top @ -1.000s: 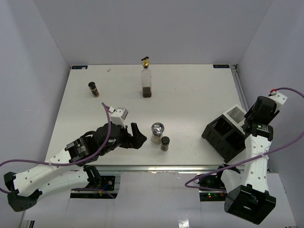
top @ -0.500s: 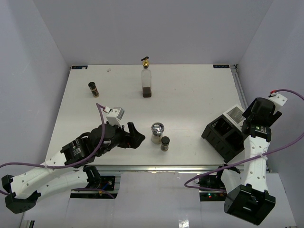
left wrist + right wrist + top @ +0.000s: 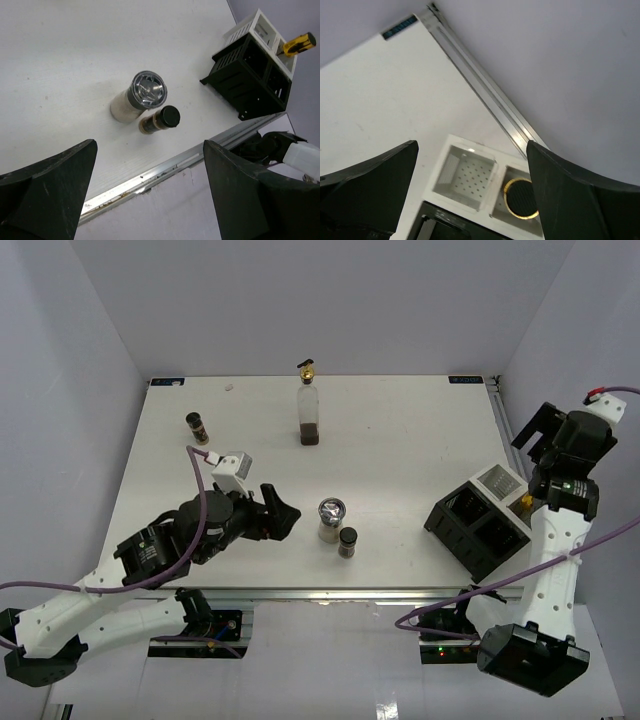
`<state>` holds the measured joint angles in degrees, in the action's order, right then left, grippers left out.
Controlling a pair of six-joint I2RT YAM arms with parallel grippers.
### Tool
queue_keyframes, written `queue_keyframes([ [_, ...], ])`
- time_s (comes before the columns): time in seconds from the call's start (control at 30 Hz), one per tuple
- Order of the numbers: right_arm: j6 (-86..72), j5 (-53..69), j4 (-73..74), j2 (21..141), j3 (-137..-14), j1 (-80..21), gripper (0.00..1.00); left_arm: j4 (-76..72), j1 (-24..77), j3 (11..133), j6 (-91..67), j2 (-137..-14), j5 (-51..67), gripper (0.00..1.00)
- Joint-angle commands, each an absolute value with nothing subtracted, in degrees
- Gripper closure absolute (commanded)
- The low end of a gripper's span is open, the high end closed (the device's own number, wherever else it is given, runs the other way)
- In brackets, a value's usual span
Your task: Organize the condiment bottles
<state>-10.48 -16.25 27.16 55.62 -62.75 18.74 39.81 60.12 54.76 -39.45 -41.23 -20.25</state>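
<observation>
Right gripper has lifted off the rack, spread and empty, leaving the yellow bottle stowed. Left gripper, likewise spread and empty, faces the shaker; four remain loose.

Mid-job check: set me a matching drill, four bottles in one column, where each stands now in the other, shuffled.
1. tall glass bottle
2. chrome-topped shaker
3. yellow-labelled bottle
4. lone dark jar

A. far left of the table
B. in a white compartment of the rack
C. far middle of the table
D. near edge, beside a second dark jar

Pairs: 1-C, 2-D, 3-B, 4-A
</observation>
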Motion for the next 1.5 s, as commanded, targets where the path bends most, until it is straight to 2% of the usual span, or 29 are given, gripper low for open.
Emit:
queue_keyframes([
  [0.0,-10.3,3.9,25.0,59.5,-71.8,17.4,0.04,41.2,60.0,60.2,-36.2,-46.4,-26.2,0.02],
  [0.07,-9.5,9.3,23.1,62.7,-75.2,12.5,0.05,41.2,59.5,62.3,-34.8,-50.1,-26.4,0.02],
  [0.17,-6.1,9.0,21.4,66.9,-80.9,3.2,0.06,38.8,55.9,63.5,-33.4,-54.6,-22.7,0.02],
  [0.37,-2.2,10.1,18.7,77.2,-92.5,-13.7,0.07,32.1,34.9,57.9,-32.7,-55.9,-2.3,0.02],
  [0.43,-0.5,9.7,17.2,79.6,-94.3,-18.1,0.07,32.2,28.4,56.0,-32.7,-56.0,-0.6,0.02],
  [0.57,4.0,6.4,13.7,84.9,-96.5,-25.9,0.07,31.4,23.1,52.8,-32.9,-53.4,1.7,0.02],
  [0.87,7.2,10.1,-3.5,93.0,-92.0,-32.2,0.07,34.4,20.5,48.5,-32.5,-47.9,-2.7,0.02],
  [1.47,3.9,7.4,-13.0,114.1,-102.1,-33.9,0.01,33.0,19.7,47.3,-29.1,-49.5,2.8,0.02],
])
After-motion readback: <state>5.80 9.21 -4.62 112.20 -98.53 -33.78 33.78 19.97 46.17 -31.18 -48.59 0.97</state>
